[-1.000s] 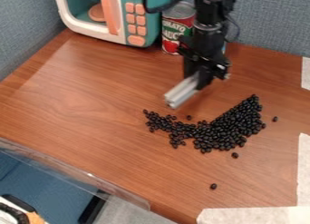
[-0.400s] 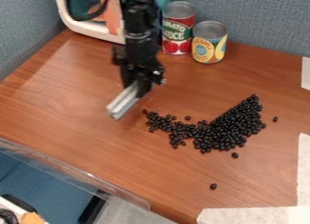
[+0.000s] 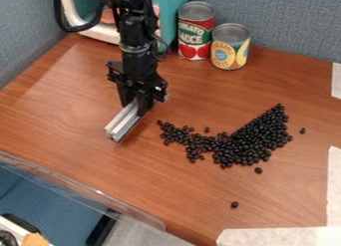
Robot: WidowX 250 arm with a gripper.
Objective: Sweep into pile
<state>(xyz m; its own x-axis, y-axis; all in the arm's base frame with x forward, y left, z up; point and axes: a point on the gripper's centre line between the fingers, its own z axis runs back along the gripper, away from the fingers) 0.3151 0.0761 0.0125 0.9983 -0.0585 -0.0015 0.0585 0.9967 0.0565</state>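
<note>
My black gripper (image 3: 138,101) hangs left of centre, shut on a pale grey bar (image 3: 124,122) that slants down to the left, low over the wooden table. To its right lie the black beans (image 3: 250,143), thick at the right and thinning toward a tail near the bar. The bar and the beans are apart. One stray bean (image 3: 234,204) lies toward the front, another (image 3: 258,170) just below the heap, and a third (image 3: 302,131) off its right side.
A tomato sauce can (image 3: 195,32) and a yellow-labelled can (image 3: 230,47) stand at the back. Behind the arm is a teal and white toy microwave (image 3: 174,16). Pale tape (image 3: 279,236) marks the front right, and a clear strip (image 3: 80,188) edges the front left.
The gripper and its bar have moved left, past the beans' left end, then slightly nearer the front. The yellow-labelled can has come into sight. The bean heap looks much the same.
</note>
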